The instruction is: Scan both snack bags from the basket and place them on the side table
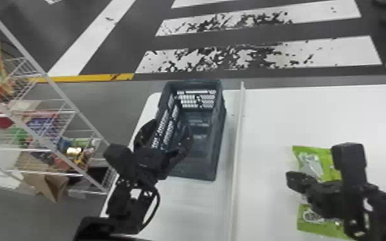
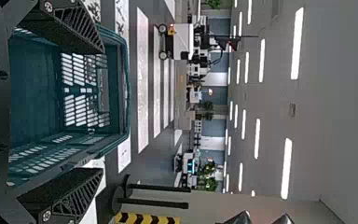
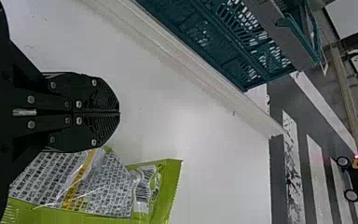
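Observation:
My left gripper [image 1: 171, 128] is over the left part of the dark blue-green basket [image 1: 219, 137], fingers spread. In the left wrist view the left gripper [image 2: 103, 111] stands open, with the basket [image 2: 127, 88] behind its fingers. My right gripper [image 1: 290, 181] is above the right-hand white table, by two green snack bags. One bag [image 1: 325, 155] lies farther back, the other [image 1: 311, 227] nearer the front, both partly hidden by the right arm. In the right wrist view the right gripper [image 3: 120, 112] is shut with nothing between its fingers, beside a green bag [image 3: 168, 189] lying flat.
A raised white edge [image 1: 238, 144] runs between the basket's table and the table with the bags. At the left stands a white wire rack [image 1: 64, 96] holding colourful packages, with a brown carton [image 1: 49, 186] low down. Striped floor lies beyond the tables.

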